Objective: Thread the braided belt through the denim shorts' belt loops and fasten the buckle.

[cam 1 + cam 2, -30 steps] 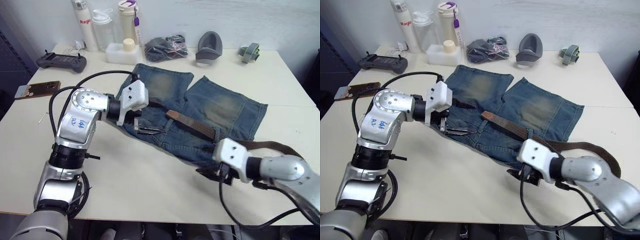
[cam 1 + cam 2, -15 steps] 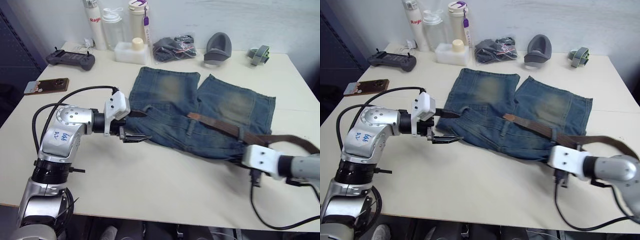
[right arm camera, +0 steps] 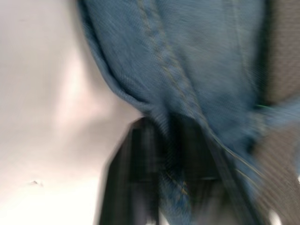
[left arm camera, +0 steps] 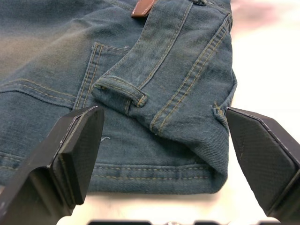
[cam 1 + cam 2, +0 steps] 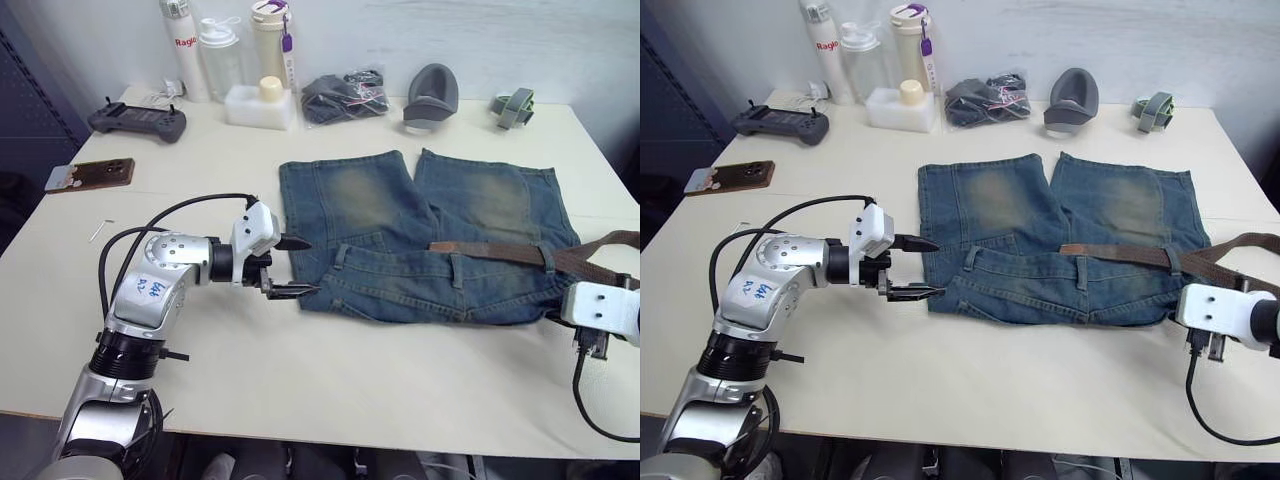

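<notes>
L gripper [image 5: 297, 267] wide open, holding nothing, right at waistband corner of denim shorts [image 5: 420, 240]. 1 belt loop [image 4: 120, 90] just past fingers. Braided belt [image 5: 520, 255] lying across waistband w/ tan tip [image 4: 143, 8] beyond. R gripper: can't tell. "Ragl" readable on white bottle [image 5: 177, 48].

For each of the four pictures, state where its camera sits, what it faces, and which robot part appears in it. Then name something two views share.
Left eye view: on the head, looking down at the denim shorts and the left gripper.
Right eye view: beside it, same scene; braided belt on the waistband.
Left wrist view: on the left wrist, between open fingers, facing a belt loop.
Right wrist view: on the right wrist, close against denim.
Shared: both wrist views show the shorts.
</notes>
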